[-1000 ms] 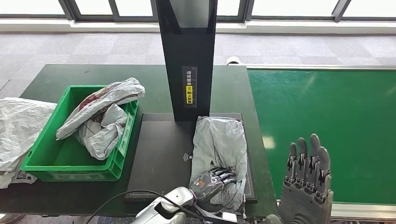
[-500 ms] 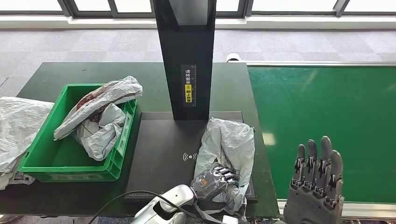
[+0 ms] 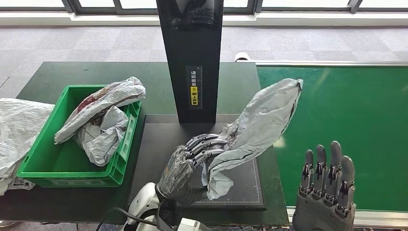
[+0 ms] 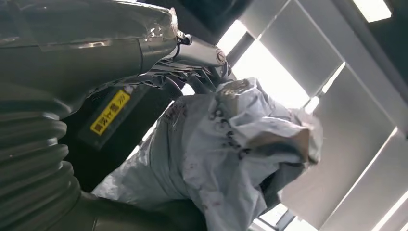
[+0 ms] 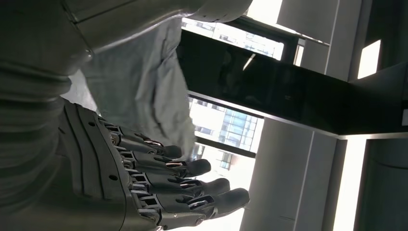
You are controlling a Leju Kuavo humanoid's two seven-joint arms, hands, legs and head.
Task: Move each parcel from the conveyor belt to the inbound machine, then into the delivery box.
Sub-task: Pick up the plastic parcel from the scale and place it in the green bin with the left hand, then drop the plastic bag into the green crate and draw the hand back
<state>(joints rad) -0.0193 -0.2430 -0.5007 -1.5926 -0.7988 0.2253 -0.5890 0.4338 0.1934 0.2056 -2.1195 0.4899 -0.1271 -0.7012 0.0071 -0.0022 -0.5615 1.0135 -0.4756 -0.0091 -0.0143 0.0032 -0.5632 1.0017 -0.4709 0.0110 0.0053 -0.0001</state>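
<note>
Since a second ago the left hand (image 3: 199, 151) has lifted the grey parcel (image 3: 255, 127), gripped in closed fingers, off the inbound machine's scan plate (image 3: 163, 159) at centre, ready for the green delivery box (image 3: 72, 171) at left, holding two bags, while the right hand (image 3: 327, 185) waits empty, fingers straight.

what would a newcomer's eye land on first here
The left hand holds a grey parcel lifted off the black scanner plate, its free end sticking up toward the green conveyor belt. Left of the plate, a green box already holds crumpled grey parcels. The right hand is raised with its fingers straight by the belt's near edge.
</note>
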